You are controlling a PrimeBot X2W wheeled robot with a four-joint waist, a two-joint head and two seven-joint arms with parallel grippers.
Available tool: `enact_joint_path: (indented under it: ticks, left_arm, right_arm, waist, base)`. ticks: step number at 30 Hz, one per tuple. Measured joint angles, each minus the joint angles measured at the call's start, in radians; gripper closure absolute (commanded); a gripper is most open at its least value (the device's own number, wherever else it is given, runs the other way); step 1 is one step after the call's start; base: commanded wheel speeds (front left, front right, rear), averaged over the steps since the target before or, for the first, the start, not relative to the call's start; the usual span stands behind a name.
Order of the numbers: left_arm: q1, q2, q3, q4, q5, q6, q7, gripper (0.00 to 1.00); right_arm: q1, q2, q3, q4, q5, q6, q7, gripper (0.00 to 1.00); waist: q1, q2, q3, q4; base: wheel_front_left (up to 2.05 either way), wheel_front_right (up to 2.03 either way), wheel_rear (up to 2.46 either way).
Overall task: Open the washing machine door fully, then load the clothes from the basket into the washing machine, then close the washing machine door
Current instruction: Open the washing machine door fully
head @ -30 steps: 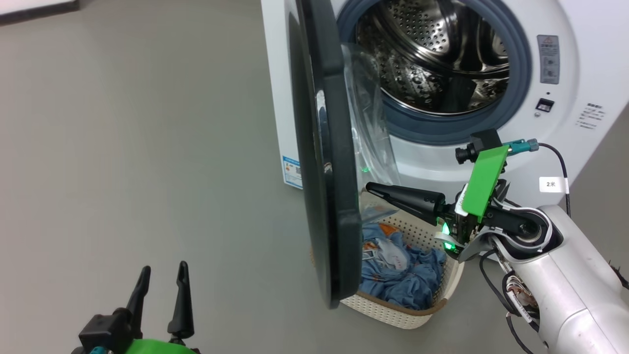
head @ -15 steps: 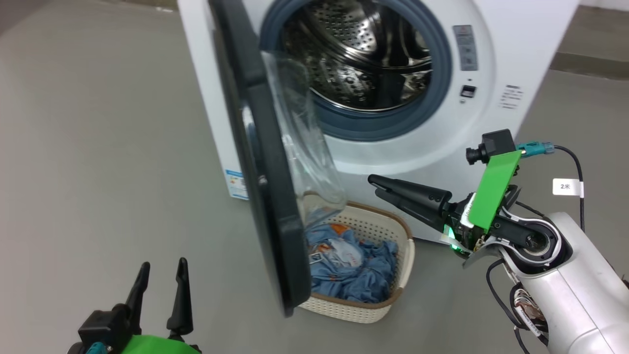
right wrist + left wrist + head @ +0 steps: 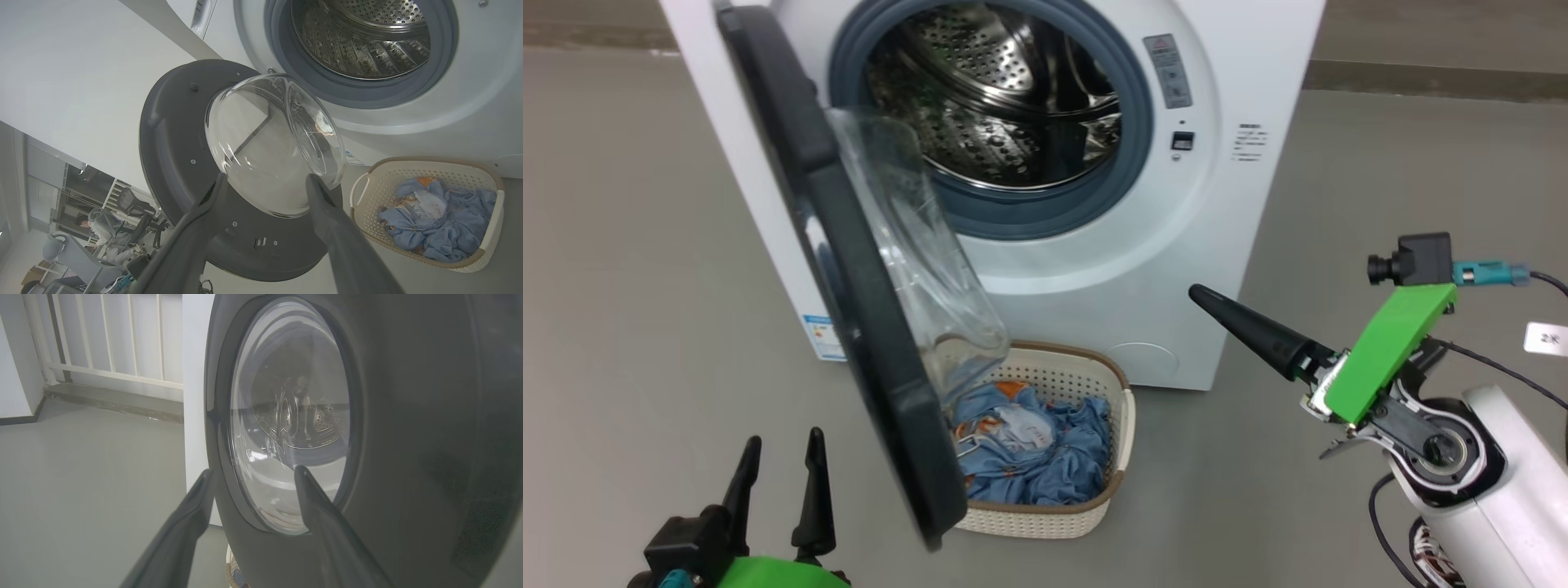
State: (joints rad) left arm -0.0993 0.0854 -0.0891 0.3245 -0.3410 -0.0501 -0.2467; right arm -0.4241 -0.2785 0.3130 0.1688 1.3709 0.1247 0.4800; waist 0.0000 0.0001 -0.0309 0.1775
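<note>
Head view: a white, smooth-panelled washing machine (image 3: 1094,327) is seen on a matt grey floor (image 3: 629,245). Its round opening is ringed by a grey rubber seal (image 3: 1058,214) and backed by a perforated steel drum (image 3: 1005,98). The washing machine door (image 3: 894,408) is swung out at the machine's left and presented almost edge-on. It is a wide, glossy black rim from which a clear glass bowl (image 3: 915,269) bulges towards the machine.

Under the door's lower edge, the basket (image 3: 1033,518) is set on the floor just in front of the machine. It is cream plastic, rectangular with rounded corners, pierced with small holes and edged in a brown woven-look rim. The clothes (image 3: 1045,461) are heaped inside it as crumpled light blue fabric, with orange-brown print and a patch of white cloth.

The right pincer (image 3: 1205,296) is held in the air to the right of the basket, pointed towards the door. In the right wrist view its dark tapered fingers (image 3: 339,245) are spread wide, and nothing is gripped or touched. The left pincer (image 3: 783,441) is raised at the lower left, on the door's outer side, likewise spread wide and empty.
</note>
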Motion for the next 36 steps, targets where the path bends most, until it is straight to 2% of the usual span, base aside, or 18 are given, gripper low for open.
enact_joint_path:
  ticks: [7,17,22,25,31,36]
  left_arm:
    - [0.002,0.002,0.014,-0.009,-0.001,0.008,-0.001,0.0]
    - [0.01,0.014,0.023,-0.026,-0.003,0.018,-0.002,0.0]
    - [0.02,0.014,0.024,-0.03,-0.009,0.02,-0.002,0.0]
    - [0.023,0.015,0.024,-0.03,-0.015,0.021,-0.004,0.0]
    - [0.023,0.017,0.029,-0.03,-0.022,0.025,-0.004,0.0]
    - [0.023,0.021,0.03,-0.03,-0.026,0.025,-0.004,0.0]
  right_arm:
    - [0.07,-0.056,0.025,-0.077,-0.1,0.0,-0.163,0.0]
    - [0.17,-0.133,0.032,-0.09,-0.367,0.0,-0.472,0.0]
    - [0.224,-0.13,-0.002,-0.038,-0.514,0.0,-0.631,0.0]
    - [0.256,-0.121,-0.023,0.005,-0.612,0.0,-0.687,0.0]
    - [0.296,-0.052,-0.076,0.086,-0.84,0.0,-0.728,0.0]
    - [0.321,0.0,-0.126,0.125,-0.92,0.001,-0.729,0.0]
  waist:
    - [0.0,0.0,-0.002,-0.063]
    - [0.0,0.0,0.002,-0.116]
    - [0.0,0.0,0.002,-0.127]
    - [-0.0001,0.0,-0.001,-0.129]
    - [0.0,0.0,-0.003,-0.135]
    - [0.0,0.0,-0.002,-0.138]
  base:
    - [0.0,0.0,0.0]
    - [0.0,0.0,0.0]
    - [0.0,0.0,0.0]
    - [0.0,0.0,0.0]
    - [0.0,0.0,0.0]
    - [0.0,0.0,0.0]
